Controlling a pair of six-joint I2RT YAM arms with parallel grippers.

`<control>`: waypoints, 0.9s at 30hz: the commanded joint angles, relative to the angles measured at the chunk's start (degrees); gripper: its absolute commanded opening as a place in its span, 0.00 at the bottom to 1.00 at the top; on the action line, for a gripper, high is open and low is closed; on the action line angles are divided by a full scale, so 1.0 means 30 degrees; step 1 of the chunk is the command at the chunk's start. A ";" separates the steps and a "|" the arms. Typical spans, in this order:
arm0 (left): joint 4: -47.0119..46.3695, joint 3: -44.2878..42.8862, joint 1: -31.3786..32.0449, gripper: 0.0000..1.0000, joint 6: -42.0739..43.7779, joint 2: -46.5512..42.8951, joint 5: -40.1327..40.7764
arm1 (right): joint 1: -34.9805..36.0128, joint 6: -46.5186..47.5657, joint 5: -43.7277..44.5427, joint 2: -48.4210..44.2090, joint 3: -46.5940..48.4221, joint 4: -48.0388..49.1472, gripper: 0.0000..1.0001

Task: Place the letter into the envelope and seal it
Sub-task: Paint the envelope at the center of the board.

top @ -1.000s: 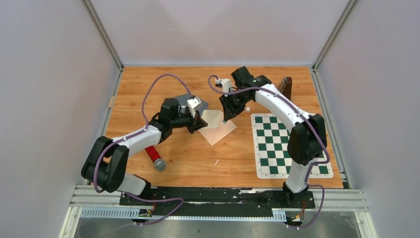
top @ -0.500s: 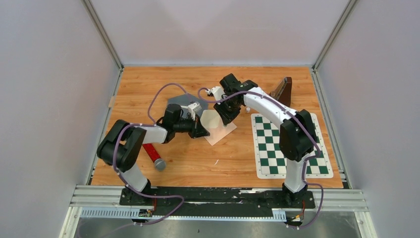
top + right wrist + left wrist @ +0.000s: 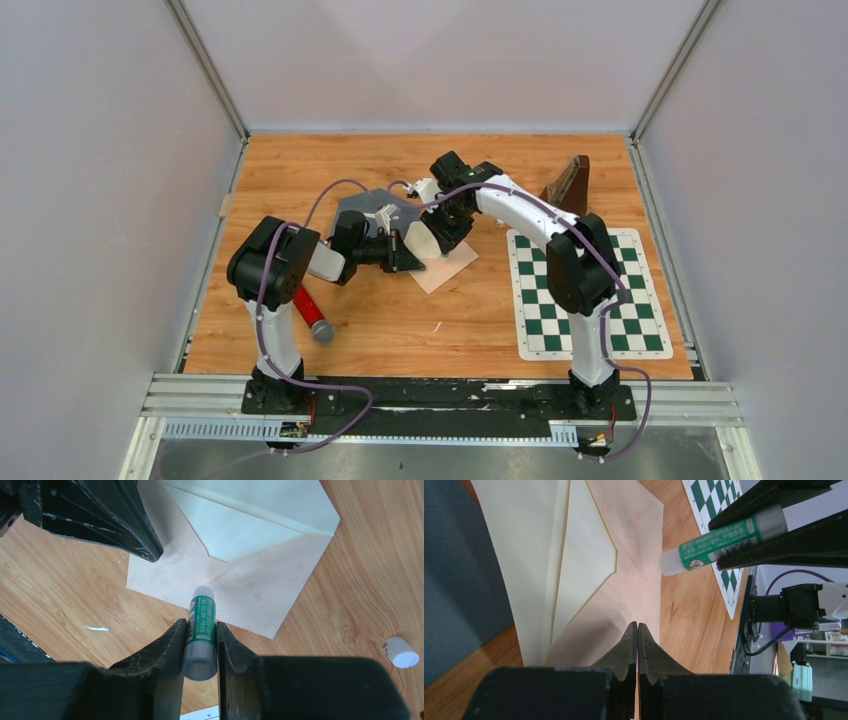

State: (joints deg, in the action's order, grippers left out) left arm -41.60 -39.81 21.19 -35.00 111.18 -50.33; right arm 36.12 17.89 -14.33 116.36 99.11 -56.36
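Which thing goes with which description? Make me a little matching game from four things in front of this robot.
Things:
1. glue stick
2. envelope
3. white cap
4. chessboard mat

Descriptions:
A. lying loose on the wooden table
B. green and white squares
C. flap open, edge under the left gripper
D. uncapped, clamped in the right gripper

Pairs: 1-D, 2-C, 3-A, 4-B

Wooden table [image 3: 290,175]: both arms meet over the envelope [image 3: 450,265] near centre. Left gripper [image 3: 408,260] at its left edge; right gripper [image 3: 441,229] at its far side, beside the cream flap [image 3: 424,241]. Checkered mat [image 3: 585,300] lies to the right, apart. Red tube [image 3: 310,312] beside the left arm. Dark sheet [image 3: 360,206] behind.
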 commanded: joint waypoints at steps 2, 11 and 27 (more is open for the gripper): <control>0.0411 -0.0577 -0.0120 0.00 -0.0215 0.0194 0.0602 | 0.0584 0.0205 -0.0189 0.0835 0.1087 0.0102 0.00; 0.1673 -0.1080 -0.0123 0.00 0.0037 0.0809 0.1066 | 0.1293 0.0655 0.1553 0.1542 0.1320 0.0342 0.00; 0.2338 -0.1376 -0.0141 0.00 0.0107 0.1188 0.1263 | 0.1975 0.1773 0.5446 0.1733 -0.0576 0.0958 0.00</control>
State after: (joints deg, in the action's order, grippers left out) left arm -36.56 -42.98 20.97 -35.70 113.27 -48.60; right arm 41.89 21.28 -4.29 121.23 99.98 -55.18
